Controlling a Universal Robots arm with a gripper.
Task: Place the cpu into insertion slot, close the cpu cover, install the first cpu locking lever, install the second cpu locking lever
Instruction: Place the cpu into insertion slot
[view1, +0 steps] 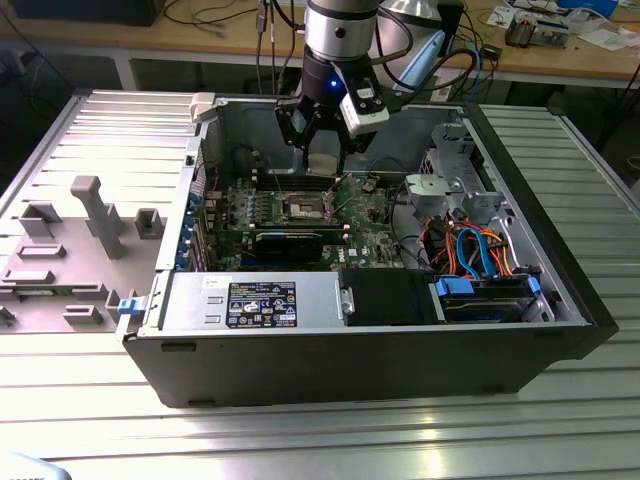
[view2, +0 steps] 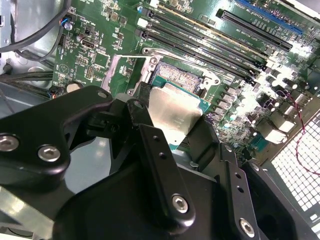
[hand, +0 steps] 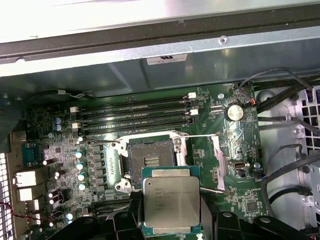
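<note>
The gripper (view1: 322, 152) is clamped on the cpu (hand: 171, 201) by its edges, holding it flat in the air above the bare slot (hand: 151, 160) on the motherboard (hand: 227, 142), not yet seated

Bright light's glaring off the motherboard (view2: 292, 55), blowing bits out white, and the metal table (view1: 420, 440) is shining too.

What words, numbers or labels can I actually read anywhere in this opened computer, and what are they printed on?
Black label on the silvery box: print too small to read.
White sticker on the case wall: blurred.
cpu top: faint lines of print, not legible.
Motherboard markings: too small.
Nothing can be quoted reliably.
</note>
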